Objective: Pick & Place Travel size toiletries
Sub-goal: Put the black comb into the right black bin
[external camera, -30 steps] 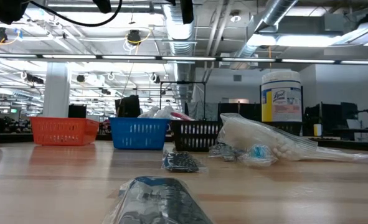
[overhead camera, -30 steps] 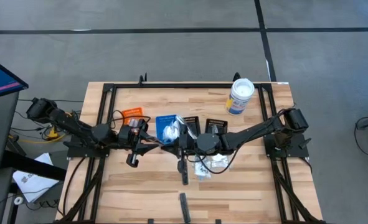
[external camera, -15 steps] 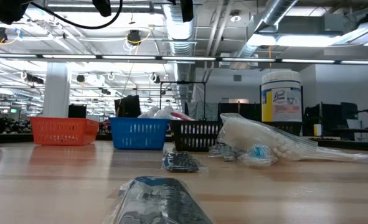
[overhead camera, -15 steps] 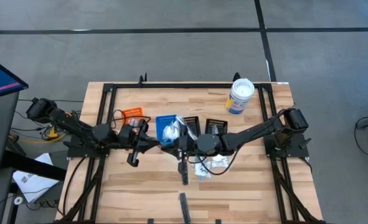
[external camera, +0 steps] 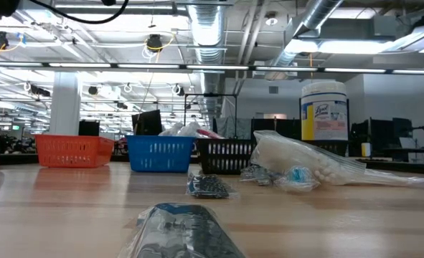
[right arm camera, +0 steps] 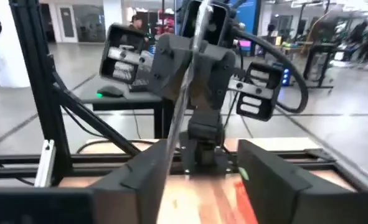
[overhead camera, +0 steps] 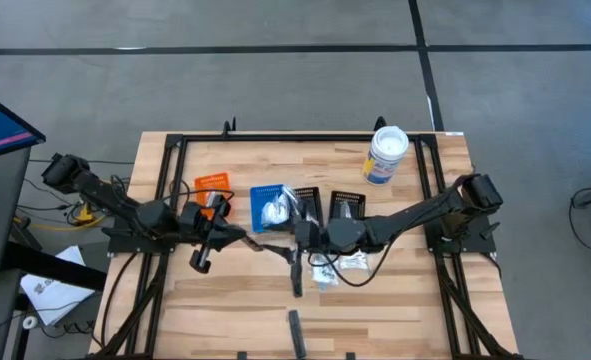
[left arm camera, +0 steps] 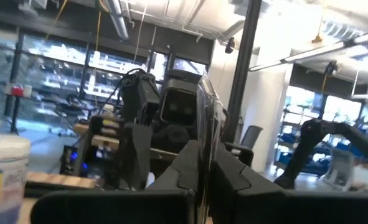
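A pale wooden table (overhead camera: 395, 310) stands on a grey floor, with a small orange mesh bin (overhead camera: 212, 183), a blue one (overhead camera: 268, 205) and black ones (overhead camera: 347, 203) in a row, and a white tub with a blue label (overhead camera: 385, 155) at the far right corner. Some of the travel toiletries lie loose in a heap of silvery and white crinkly packets (overhead camera: 335, 265) in front of the black bins, with a dark wrapped piece (overhead camera: 294, 330) near the front edge. Over the middle of the table, in front of the blue bin, the two arms meet nose to nose. The step in hand looks like a handover of one slim clear-wrapped stick (right arm camera: 185, 93). The left gripper (overhead camera: 241, 239) has its fingers pressed together on the stick, which stands up out of them. The right gripper (overhead camera: 297, 236) has its fingers (right arm camera: 277, 180) spread well apart, the stick leaning close by one of them with no clamp on it. Whether it touches that finger I cannot tell. To do this well, the right arm should back straight away along its own line, so the spread fingers do not snag the wrapper and twist it in the left's grip. The left should stay put until the other is clear, then carry the stick level to its bin. The stick is thin and slippery-looking, so a quick swing could let it pivot or slide out.
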